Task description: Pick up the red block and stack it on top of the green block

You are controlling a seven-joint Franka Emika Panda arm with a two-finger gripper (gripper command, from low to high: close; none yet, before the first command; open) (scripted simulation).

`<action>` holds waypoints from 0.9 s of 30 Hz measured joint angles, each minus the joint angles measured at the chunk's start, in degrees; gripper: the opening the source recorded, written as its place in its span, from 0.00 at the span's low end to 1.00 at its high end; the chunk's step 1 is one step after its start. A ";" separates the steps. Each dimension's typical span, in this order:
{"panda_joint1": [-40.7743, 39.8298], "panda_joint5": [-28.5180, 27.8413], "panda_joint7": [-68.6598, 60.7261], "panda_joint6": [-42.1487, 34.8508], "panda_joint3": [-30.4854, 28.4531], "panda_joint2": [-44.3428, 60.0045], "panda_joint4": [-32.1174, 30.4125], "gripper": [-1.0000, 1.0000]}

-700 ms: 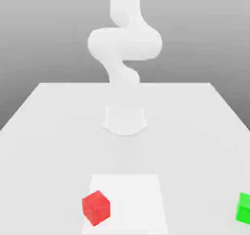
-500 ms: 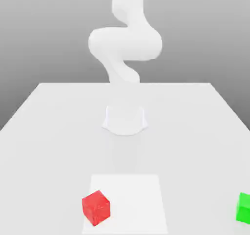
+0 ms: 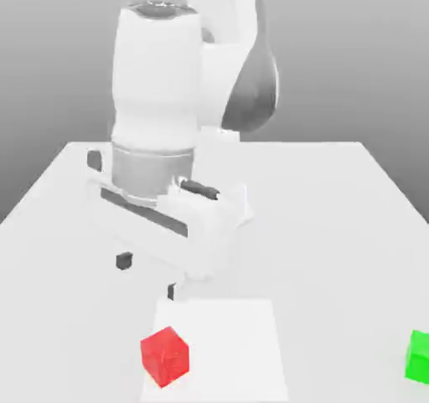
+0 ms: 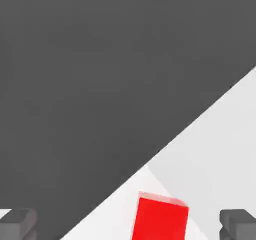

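Moved: arm and claw [image 3: 147, 277], lowered into view above the bench [image 3: 335, 250].
Claw: spread, empty.
Red block [image 3: 165, 358]: probably light, rigid; grip opposite side faces, mid-height.

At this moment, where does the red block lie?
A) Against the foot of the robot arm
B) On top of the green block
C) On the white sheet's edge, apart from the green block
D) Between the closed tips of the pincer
C: the red block sits over the side edge of the white sheet, with a wide gap to the green block.
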 joint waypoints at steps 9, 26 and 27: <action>1.55 0.12 4.68 11.32 -2.30 15.94 -0.10 0.00; 10.82 -0.11 11.20 -1.60 5.89 8.85 4.39 0.00; 12.57 -0.61 12.68 -2.32 6.99 9.24 5.37 0.00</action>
